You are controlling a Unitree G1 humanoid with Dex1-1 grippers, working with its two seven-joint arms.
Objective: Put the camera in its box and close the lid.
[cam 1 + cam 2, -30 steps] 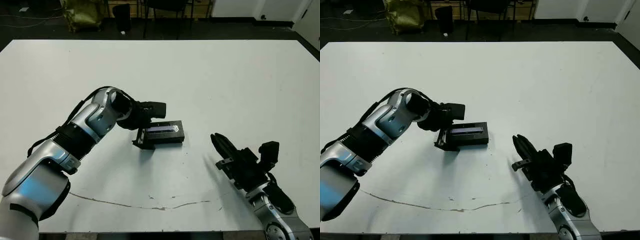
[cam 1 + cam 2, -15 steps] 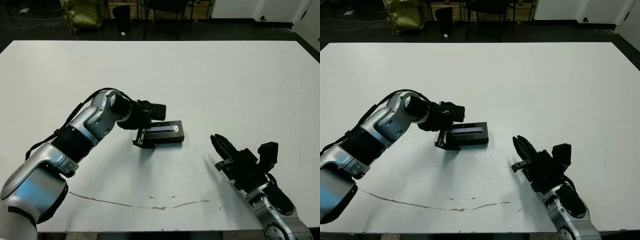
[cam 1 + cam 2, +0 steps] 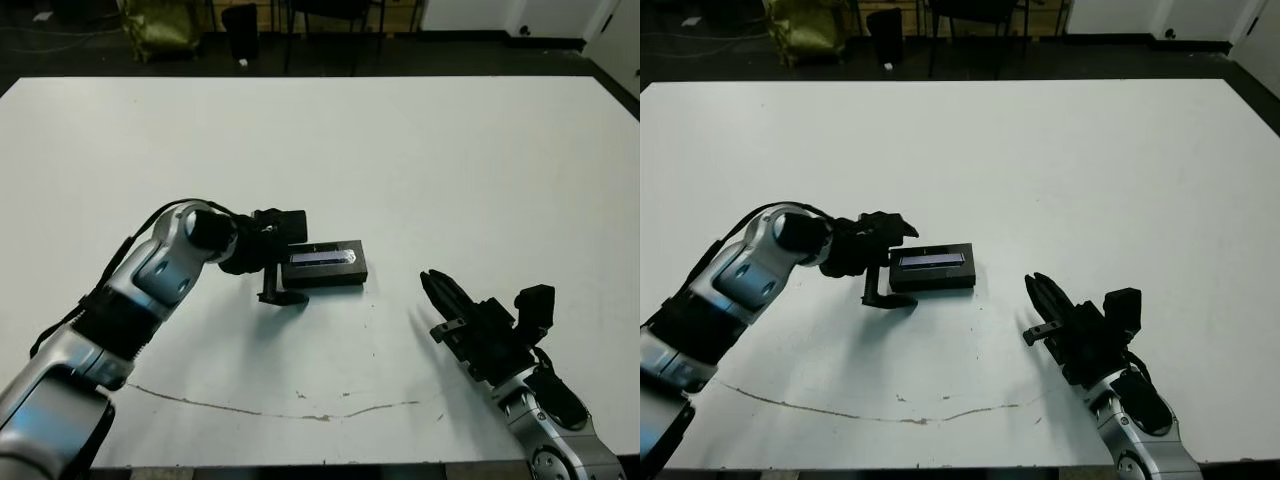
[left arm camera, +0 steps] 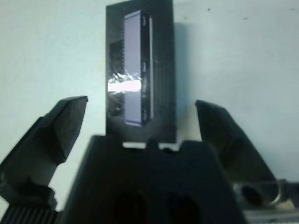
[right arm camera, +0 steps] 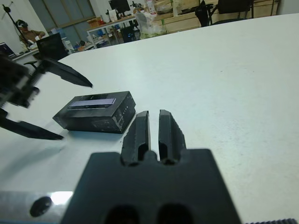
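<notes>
my left gripper [image 4: 140, 135] has its fingers [image 4: 58, 128] spread wide, holding nothing, just at the short end of the lid [image 3: 325, 258], which sits stripe-up on the box at mid-table. the camera is not to be seen, so i judge it shut inside and the closing about done; next i'd only draw back clear. my left forearm reaches low across the table [image 3: 420, 140]. my right gripper [image 5: 153, 133], fingers pressed together, rests well apart.

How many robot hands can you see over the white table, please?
2: the left hand, fingers spread, at the left end of the closed black rectangular box; the right hand, fingers together, nearer the table's front right.
</notes>
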